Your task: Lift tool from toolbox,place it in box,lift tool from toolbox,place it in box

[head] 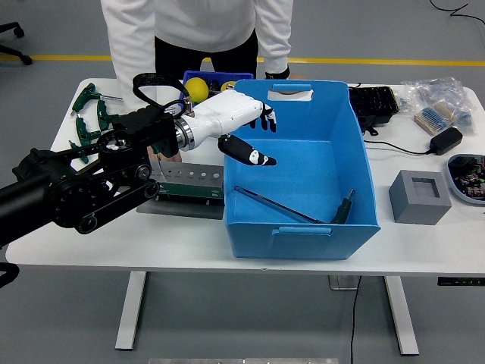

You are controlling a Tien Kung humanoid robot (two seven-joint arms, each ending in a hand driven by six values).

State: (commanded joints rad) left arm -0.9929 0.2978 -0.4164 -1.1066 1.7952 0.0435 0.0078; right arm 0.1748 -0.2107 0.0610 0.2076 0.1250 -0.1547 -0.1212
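Note:
A big blue box [362,152] stands at mid table. Inside it, along the front wall, lies a long T-handle hex key [292,208] with a green grip at its right end. My left hand [254,136], white with black fingers, hovers over the box's left rim, fingers spread and holding nothing. Behind it sits the small blue toolbox [198,76] with a yellow ball [197,89]. Several green T-handle tools [89,117] lie at the far left. My right arm is out of sight.
A person in white stands at the far side, one hand [277,74] just behind the box's back rim. A metal tool holder [189,186] lies left of the box. A grey block [420,196], a black case [373,105], an adapter and parts bags sit right.

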